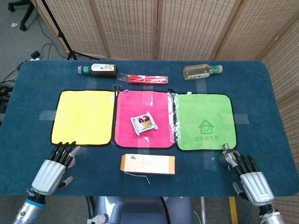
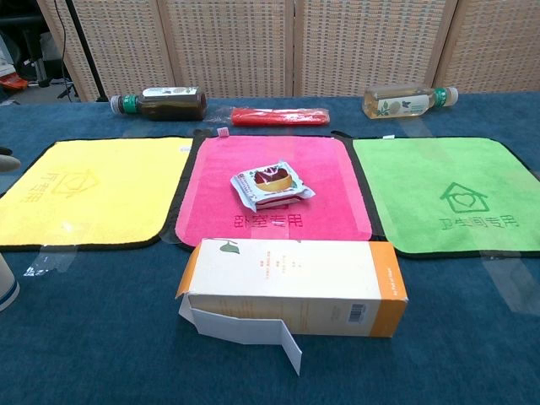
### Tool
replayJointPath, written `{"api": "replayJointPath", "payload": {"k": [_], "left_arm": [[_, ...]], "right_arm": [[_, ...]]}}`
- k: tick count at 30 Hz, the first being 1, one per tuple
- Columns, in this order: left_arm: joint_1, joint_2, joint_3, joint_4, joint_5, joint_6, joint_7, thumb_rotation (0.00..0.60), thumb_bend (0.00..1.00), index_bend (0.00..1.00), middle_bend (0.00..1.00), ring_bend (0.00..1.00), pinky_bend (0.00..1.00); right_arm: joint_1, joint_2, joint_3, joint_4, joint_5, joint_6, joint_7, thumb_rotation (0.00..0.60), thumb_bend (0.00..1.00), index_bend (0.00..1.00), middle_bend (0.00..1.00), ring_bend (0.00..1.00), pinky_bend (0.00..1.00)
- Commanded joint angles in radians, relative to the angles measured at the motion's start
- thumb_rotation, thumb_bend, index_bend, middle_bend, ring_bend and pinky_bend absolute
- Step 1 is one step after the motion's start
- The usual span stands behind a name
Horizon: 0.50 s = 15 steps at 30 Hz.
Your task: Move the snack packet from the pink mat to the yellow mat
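We see the snack packet on the pink mat, with the left hand and right hand hovering empty, fingers extended.

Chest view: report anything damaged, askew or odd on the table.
The orange-and-white carton lies on its side in front of the pink mat, its end flap torn open and hanging onto the blue tablecloth. Both bottles lie toppled too.

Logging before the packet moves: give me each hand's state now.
Left hand: open, holding nothing, hovering above the table.
Right hand: open, holding nothing, hovering above the table.
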Motion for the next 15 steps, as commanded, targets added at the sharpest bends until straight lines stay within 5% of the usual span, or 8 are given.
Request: {"api": "replayJointPath", "payload": {"k": [1,15], "left_arm": [[0.001,-0.001,0.001,-0.001,0.003,0.003,0.001,0.6,0.08,0.0,0.0,0.0,0.0],[0.002,0.004,0.003,-0.001,0.013,0.011,-0.007,0.6,0.08,0.0,0.0,0.0,0.0]], "right_arm": [[-0.001,0.0,-0.001,0.001,-0.003,0.001,-0.002,0.6,0.44,0.1,0.0,0.0,0.0],[-0.007,0.006,0.0,-0.013,-0.013,0.021,-0.003,0.6,0.44,0.1,0.0,0.0,0.0]]}}
